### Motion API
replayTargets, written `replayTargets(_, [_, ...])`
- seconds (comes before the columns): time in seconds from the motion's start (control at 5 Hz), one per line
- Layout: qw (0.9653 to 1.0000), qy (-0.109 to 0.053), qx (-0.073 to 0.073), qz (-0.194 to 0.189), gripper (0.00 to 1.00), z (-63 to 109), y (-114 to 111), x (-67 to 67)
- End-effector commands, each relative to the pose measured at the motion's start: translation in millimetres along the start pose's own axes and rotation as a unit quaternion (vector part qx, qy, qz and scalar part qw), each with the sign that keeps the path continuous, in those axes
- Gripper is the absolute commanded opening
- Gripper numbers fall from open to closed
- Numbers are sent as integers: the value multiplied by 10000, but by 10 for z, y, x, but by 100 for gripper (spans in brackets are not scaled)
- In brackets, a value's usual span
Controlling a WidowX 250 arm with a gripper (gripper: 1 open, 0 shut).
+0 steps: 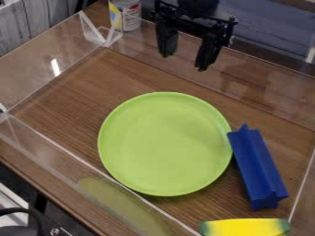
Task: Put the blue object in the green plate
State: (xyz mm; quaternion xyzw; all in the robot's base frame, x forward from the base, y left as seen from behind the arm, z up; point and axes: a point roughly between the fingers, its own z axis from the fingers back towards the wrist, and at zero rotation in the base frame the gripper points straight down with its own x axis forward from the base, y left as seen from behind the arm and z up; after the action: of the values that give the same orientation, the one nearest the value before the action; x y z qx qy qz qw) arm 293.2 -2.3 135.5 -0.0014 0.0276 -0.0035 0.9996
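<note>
A round lime-green plate (164, 143) lies flat on the wooden table, near the middle of the view, with nothing on it. Just to its right rests the blue object (256, 164), a long royal-blue block with a ridge, lying lengthwise beside the plate's rim and about touching it. My gripper (185, 51) hangs at the top of the view, pointing down, above the table behind the plate. Its two dark fingers stand apart with nothing between them. It is well away from the blue block.
Clear acrylic walls (50, 69) box in the table on the left and front. A yellow object (246, 227) sits at the bottom right edge. A white and yellow bottle (123, 14) stands at the back, behind the wall.
</note>
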Motion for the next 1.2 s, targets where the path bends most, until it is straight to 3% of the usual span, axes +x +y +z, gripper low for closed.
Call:
replayTargets(0.0, [9999, 134, -12, 9, 100, -98, -26, -10])
replayTargets(0.4, [9997, 118, -211, -66, 100, -219, -597, -243])
replayTargets(0.8, [9991, 40, -371, -194, 100, -347, -1177, -379])
replayTargets(1.0, [9989, 15, -421, -222, 100, -427, -1330, -399])
